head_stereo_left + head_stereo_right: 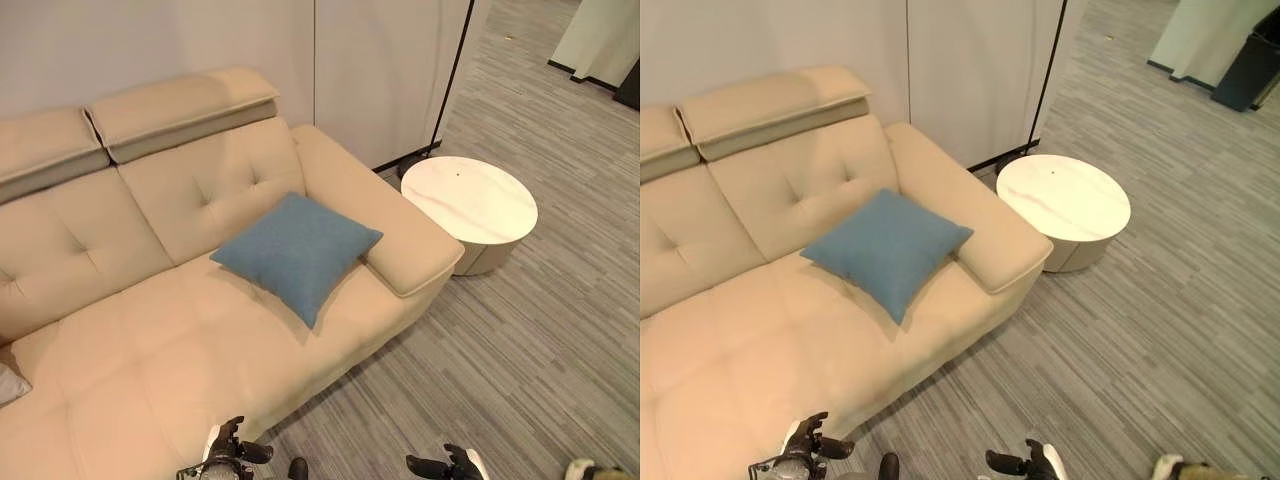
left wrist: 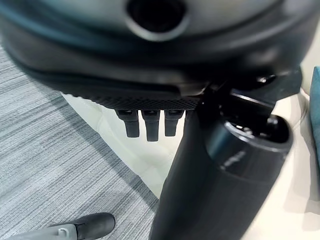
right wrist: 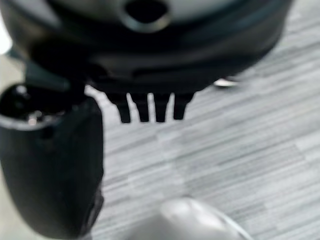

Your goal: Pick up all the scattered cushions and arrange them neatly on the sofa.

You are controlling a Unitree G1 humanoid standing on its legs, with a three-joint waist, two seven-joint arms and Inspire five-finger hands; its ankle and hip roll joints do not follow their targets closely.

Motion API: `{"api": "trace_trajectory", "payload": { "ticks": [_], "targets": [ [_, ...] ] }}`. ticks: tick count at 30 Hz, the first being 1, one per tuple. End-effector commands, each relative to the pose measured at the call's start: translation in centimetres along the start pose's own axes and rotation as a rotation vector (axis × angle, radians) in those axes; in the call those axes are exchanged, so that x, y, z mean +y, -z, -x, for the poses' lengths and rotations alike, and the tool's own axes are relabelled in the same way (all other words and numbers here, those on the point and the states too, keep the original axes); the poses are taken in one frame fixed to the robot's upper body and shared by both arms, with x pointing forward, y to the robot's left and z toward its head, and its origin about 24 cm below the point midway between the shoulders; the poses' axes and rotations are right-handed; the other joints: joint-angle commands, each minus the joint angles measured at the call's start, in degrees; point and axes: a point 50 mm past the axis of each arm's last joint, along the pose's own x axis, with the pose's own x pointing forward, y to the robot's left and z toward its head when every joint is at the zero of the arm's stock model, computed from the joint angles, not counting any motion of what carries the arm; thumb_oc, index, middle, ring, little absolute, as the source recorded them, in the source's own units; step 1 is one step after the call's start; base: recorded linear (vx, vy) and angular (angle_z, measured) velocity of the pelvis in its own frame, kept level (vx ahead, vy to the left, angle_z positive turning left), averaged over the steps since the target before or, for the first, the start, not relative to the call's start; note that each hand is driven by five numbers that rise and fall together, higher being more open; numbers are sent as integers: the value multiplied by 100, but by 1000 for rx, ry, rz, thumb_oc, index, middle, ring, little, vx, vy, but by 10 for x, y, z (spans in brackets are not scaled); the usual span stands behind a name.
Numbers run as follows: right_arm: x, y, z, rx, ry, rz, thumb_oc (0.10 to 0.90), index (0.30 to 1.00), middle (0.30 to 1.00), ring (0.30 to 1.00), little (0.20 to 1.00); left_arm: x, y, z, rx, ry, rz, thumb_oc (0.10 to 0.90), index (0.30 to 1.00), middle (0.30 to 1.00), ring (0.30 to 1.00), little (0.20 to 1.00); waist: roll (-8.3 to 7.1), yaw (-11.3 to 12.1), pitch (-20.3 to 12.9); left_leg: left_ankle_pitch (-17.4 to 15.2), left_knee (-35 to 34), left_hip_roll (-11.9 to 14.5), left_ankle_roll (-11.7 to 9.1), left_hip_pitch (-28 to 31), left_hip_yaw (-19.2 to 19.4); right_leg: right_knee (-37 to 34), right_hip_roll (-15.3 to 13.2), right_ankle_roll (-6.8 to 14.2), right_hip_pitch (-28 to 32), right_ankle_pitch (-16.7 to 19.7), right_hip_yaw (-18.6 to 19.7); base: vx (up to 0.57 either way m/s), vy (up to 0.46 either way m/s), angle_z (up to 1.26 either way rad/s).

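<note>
One blue cushion (image 1: 297, 251) lies on the sofa (image 1: 120, 360); left hand (image 1: 232, 447) and right hand (image 1: 447, 464) hang spread, empty.

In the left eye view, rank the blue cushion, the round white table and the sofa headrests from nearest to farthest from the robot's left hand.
From the left hand, low in the view at the sofa's front edge:
1. Blue cushion, on the seat, leaning against the backrest and armrest.
2. Round white table, on the floor beyond the armrest, to the robot's right.
3. Sofa headrests, along the top of the backrest by the wall.
</note>
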Motion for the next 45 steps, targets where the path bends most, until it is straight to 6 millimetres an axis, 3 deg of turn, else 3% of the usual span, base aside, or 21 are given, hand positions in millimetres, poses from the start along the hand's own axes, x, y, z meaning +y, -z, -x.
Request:
{"api": "trace_trajectory", "payload": {
  "ticks": [1, 3, 4, 7, 10, 14, 16, 17, 18, 19, 23, 24, 27, 30, 33, 34, 35, 37, 43, 45],
  "targets": [
    [-8, -21, -4, -81, 30, 30, 800, 900, 900, 900, 900, -7, -5, 1, -31, -4, -13, 800, 900, 900, 900, 900, 193, -49, 147, -633, 253, -99, -159, 52, -171, -979, 653, -34, 106, 396, 656, 145, -53, 44],
    [-8, -24, -5, -92, 30, 36, 800, 900, 900, 900, 900, -7, -6, 1, -33, -9, -12, 800, 900, 900, 900, 900, 169, -86, 158, -655, 221, -118, -168, 87, -231, -1253, 734, -20, 0, 473, 807, 123, -79, 37],
    [-10, -27, -5, -100, 32, 42, 800, 900, 900, 900, 900, -6, -9, 0, -42, -15, -6, 800, 900, 900, 900, 900, 124, -188, 184, -694, 208, -181, -191, 155, -389, -1673, 919, 56, -215, 688, 1187, 152, -100, 12],
    [-11, -31, -6, -114, 37, 46, 800, 900, 900, 900, 900, -7, -13, 0, -55, -16, -3, 800, 900, 900, 900, 900, 118, -264, 225, -736, 223, -202, -231, 223, -540, -1834, 1031, 104, -393, 860, 1425, 150, -117, 40],
    [-11, -30, -6, -118, 33, 57, 800, 900, 900, 900, 900, -13, -10, 1, -42, -1, 2, 800, 900, 900, 900, 900, 87, -307, 138, -909, 382, -170, -383, 302, -599, -2102, 984, 26, -101, 820, 1295, 170, -173, 37],
    [-12, -31, -6, -127, 35, 67, 800, 900, 900, 900, 900, -17, -8, 3, -35, 14, 18, 800, 900, 900, 900, 900, 111, -306, 49, -897, 707, -39, -569, 240, -520, -2362, 1019, -61, 243, 758, 1151, 144, -173, 30],
    [-16, -36, -7, -144, 51, 43, 800, 900, 900, 900, 900, -22, -11, 4, -42, 27, 34, 800, 900, 900, 900, 900, 83, -313, 151, -635, 1648, 113, -726, -277, -251, -2523, 1002, -211, 492, 685, 1068, 18, -187, 28],
    [-16, -36, -7, -144, 51, 43, 800, 900, 900, 900, 900, -22, -11, 4, -42, 27, 34, 800, 900, 900, 900, 900, 87, -319, 145, -648, 1677, 116, -727, -300, -258, -2523, 1005, -211, 485, 686, 1062, -32, -168, 24],
    [-20, -35, -8, -135, 63, 26, 800, 900, 900, 900, 900, -25, -16, 4, -56, 41, 46, 800, 900, 900, 900, 900, 67, -323, 211, -554, 2112, 188, -714, -586, -3, -2627, 997, -309, 614, 645, 989, -15, -68, 25],
    [-20, -35, -8, -135, 63, 26, 800, 900, 900, 900, 900, -25, -16, 4, -56, 41, 46, 800, 900, 900, 900, 900, 70, -324, 208, -559, 2125, 191, -715, -597, -5, -2629, 1000, -310, 611, 646, 987, -1, -99, 23],
    [-22, -28, -8, -104, 78, 4, 800, 900, 900, 900, 900, -28, -18, 4, -60, 50, 50, 800, 900, 900, 900, 900, -12, -311, 222, -710, 1881, 235, -585, -909, 572, -2921, 942, -283, 866, 619, 720, 32, -53, 34],
    [-21, -25, -7, -93, 77, 4, 800, 900, 900, 900, 900, -26, -18, 4, -60, 48, 47, 800, 900, 900, 900, 900, -15, -278, 210, -572, 1578, 229, -553, -1137, 875, -2992, 978, -283, 966, 572, 573, 44, -43, 67],
    [-18, -25, -7, -86, 69, -3, 800, 900, 900, 900, 900, -24, -16, 4, -55, 41, 53, 800, 900, 900, 900, 900, 3, -196, 229, -283, 1382, 242, -591, -1372, 1019, -2976, 1052, -306, 1054, 481, 515, 58, 8, 50],
    [-12, -24, -5, -90, 52, -2, 800, 900, 900, 900, 900, -22, 6, 7, 26, 27, 69, 800, 900, 900, 900, 900, 74, -125, 105, -215, 613, -16, -552, -806, 536, -2706, 1175, -268, 1121, 301, 589, 156, 101, -11],
    [-9, -23, -4, -99, 41, 15, 800, 900, 900, 900, 900, -18, 16, 8, 58, 13, 63, 800, 900, 900, 900, 900, 79, -127, -10, -251, 386, -60, -463, -550, 492, -2438, 1121, -220, 1118, 193, 599, 103, 84, -36],
    [-18, -16, -8, -13, 22, -12, 800, 900, 900, 900, 900, -8, 21, 7, 74, -8, 61, 800, 900, 900, 900, 900, 62, -81, -56, -293, 270, -101, -382, -355, 426, -1950, 1007, -157, 1024, 132, 576, 135, 116, -10],
    [-20, -13, -7, -53, 33, 3, 800, 900, 900, 900, 900, -1, 22, 5, 72, -26, 53, 800, 900, 900, 900, 900, 66, -84, -77, -294, 240, -96, -334, -308, 374, -1605, 948, -109, 879, 144, 571, 121, 106, -9],
    [-21, 0, -7, 31, 19, -17, 800, 900, 900, 900, 900, 7, 25, 5, 77, -46, 57, 800, 900, 900, 900, 900, 59, -116, -18, -324, 149, -124, -239, -124, 200, -918, 824, 36, 503, 380, 721, 57, 17, 12],
    [-15, -16, -6, -67, 15, 19, 800, 900, 900, 900, 900, 7, 10, 1, 27, -67, 53, 800, 900, 900, 900, 900, 137, -239, 150, -349, 0, -75, -280, 27, -72, -1643, 777, 52, -8, 756, 1321, 52, -79, 55],
    [-12, -21, -6, -79, 10, 16, 800, 900, 900, 900, 900, 0, 1, 1, 1, -50, 26, 800, 900, 900, 900, 900, 141, -363, 214, -360, -49, -88, -350, 85, -294, -1979, 860, 157, -170, 956, 1753, 110, -168, 52]
  ]
}}
